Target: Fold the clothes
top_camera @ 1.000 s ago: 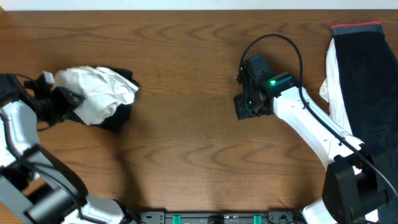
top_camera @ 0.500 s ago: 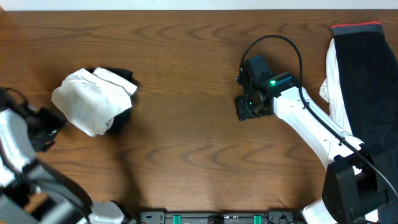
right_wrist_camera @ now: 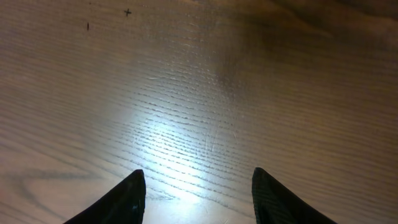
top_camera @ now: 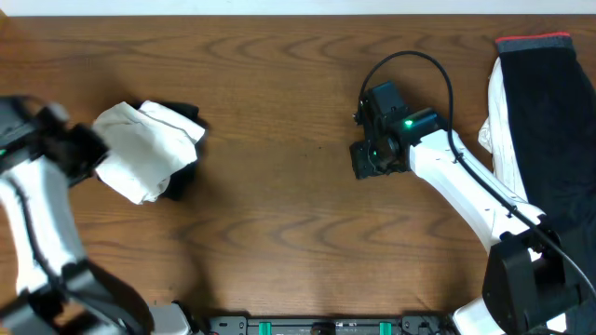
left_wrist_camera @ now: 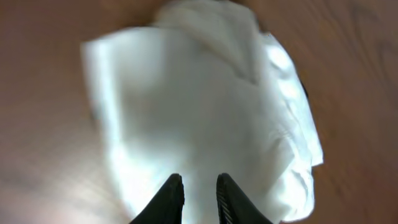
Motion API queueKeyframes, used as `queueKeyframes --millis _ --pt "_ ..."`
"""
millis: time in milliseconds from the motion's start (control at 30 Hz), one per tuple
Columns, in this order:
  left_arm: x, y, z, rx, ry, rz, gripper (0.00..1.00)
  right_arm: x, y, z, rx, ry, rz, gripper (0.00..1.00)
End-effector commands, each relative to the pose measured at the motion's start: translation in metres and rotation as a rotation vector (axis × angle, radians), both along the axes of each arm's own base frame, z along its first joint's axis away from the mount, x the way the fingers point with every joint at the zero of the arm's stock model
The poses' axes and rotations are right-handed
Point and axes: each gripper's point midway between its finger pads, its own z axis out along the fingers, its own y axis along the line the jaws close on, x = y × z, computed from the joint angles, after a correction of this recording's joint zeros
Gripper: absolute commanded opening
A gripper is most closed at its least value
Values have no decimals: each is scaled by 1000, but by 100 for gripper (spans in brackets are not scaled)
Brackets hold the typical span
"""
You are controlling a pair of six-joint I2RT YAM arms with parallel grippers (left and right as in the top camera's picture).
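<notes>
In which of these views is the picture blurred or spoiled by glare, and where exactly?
Overhead: the left pincer and its arm are smeared by motion blur; the right side is sharp. Left wrist: the white cloth is soft, out of focus and nearly overexposed. Right wrist: a bright glare patch lies on the wooden table between the open fingers, yet the grain is sharp.

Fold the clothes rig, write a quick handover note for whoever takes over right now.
Left hand: nearly closed, empty, over the near edge of the white garment.
Right hand: open, empty, above bare table mid-right.
White garment: bunched at table left, lying on a black garment.
Black pants: far right, over a white piece, red waistband at the back.
Done: nothing looks neatly folded.
Left: the bundle on the left needs folding, and the far-right pile looks untouched.
</notes>
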Motion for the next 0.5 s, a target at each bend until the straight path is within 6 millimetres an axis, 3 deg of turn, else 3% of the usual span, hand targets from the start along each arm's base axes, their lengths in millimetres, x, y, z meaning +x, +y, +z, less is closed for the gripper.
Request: queueKeyframes --millis 0,100,200,300,467 --pt "18 -18 -39 14 52 -174 21 -1 5 6 50 8 -24 51" --pt "27 -21 -72 -13 93 -198 22 -2 10 9 86 14 -16 51" --pt "25 -32 -82 -90 107 -218 23 1 10 22 109 -18 -19 52" --pt "25 -52 -58 -141 52 -306 29 8 7 49 140 -89 -19 52" --pt "11 -96 21 -67 -27 -521 39 14 -9 130 211 -313 -7 54"
